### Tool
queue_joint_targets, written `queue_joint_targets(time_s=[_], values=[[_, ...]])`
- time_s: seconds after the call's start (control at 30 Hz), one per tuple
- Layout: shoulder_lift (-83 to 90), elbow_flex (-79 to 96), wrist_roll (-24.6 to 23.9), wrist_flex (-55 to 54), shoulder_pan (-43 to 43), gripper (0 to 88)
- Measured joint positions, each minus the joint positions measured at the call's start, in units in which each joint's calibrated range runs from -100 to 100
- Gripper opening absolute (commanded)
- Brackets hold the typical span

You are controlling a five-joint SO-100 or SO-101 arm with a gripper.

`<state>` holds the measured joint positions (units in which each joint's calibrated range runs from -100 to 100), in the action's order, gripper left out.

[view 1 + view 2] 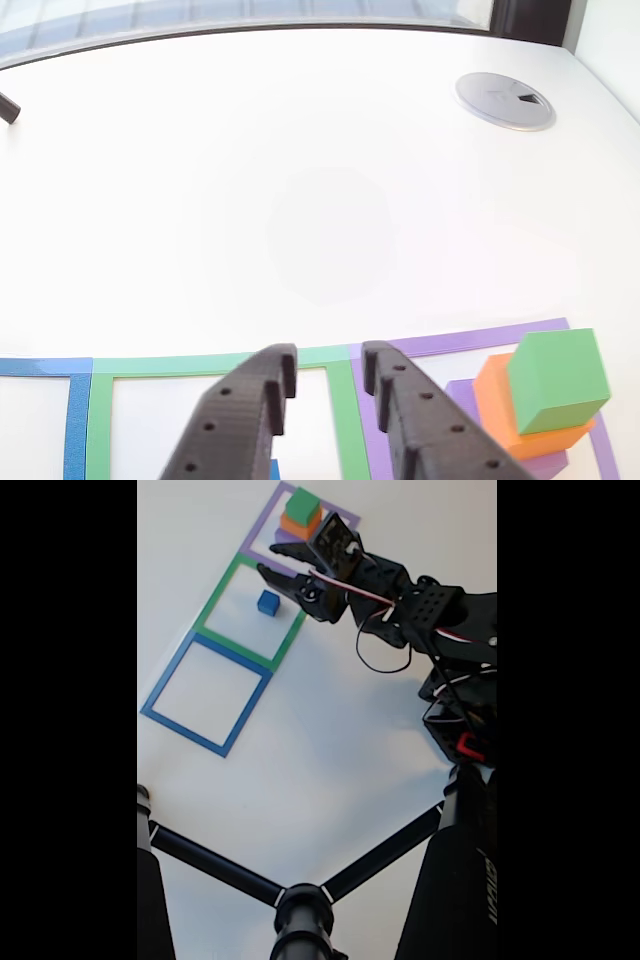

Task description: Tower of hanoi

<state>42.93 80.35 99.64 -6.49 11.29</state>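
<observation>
End effector point(328, 372) open, empty

A white counter point(300, 180) spreads wide and bare, brightly and evenly lit, with a soft glare across its middle in the other view. Its far edge curves along a dark frame, and behind that runs a window point(200, 12) with pale horizontal slats. At the far right of that view, a round grey cable grommet point(505, 100) sits set into the surface. A white wall point(610, 40) rises at the far right corner. In the fixed view, black tripod legs point(300, 900) cross the near part of the counter.
</observation>
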Motion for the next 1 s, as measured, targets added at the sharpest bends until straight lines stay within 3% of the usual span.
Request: queue_joint_targets(time_s=[0.3, 0.47, 0.6, 0.83, 0.97, 1.0], values=[[22.29, -30.10, 0.18, 64.09, 7.37, 0.4], [23.39, -49.76, 0.36, 88.03, 14.16, 0.4], [24.65, -58.26, 0.00, 96.25, 17.32, 0.4], [24.91, -62.77, 0.36, 99.80, 23.76, 0.6], [24.91, -62.86, 0.36, 99.80, 26.33, 3.8], [24.91, -62.86, 0.36, 99.80, 27.03, 8.5]])
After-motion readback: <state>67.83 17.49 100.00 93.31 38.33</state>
